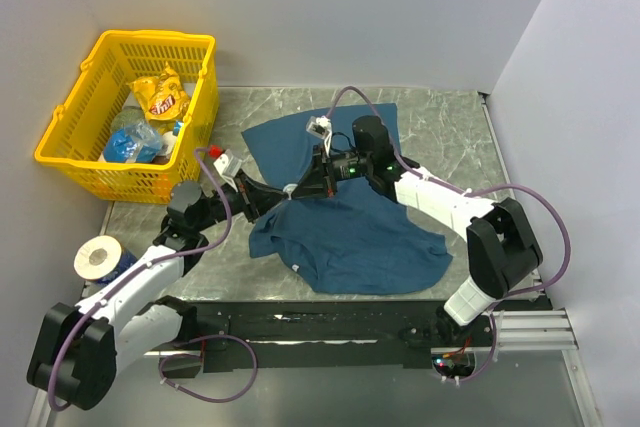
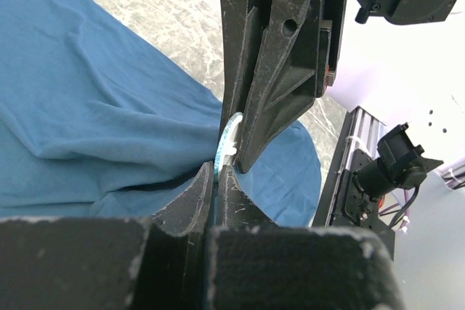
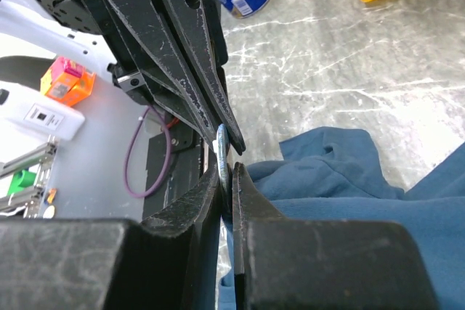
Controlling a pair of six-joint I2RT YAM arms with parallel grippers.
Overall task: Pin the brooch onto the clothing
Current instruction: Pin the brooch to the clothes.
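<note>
Left fingers (image 2: 197,197), clenched tight, pinch the brooch above the dark teal-blue T-shirt (image 2: 87,107). Right fingers (image 3: 254,201) grip the small round pale silver-grey brooch (image 3: 222,143) edge-on clear of the cloth. Both arms reach inward, meeting tip to tip above the marbled tabletop (image 1: 450,127).

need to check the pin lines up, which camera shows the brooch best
Left wrist: the brooch shows its pale curved rim and part of its face. In the right wrist view it is only a thin edge. The top external view shows it only as a tiny pale spot.
</note>
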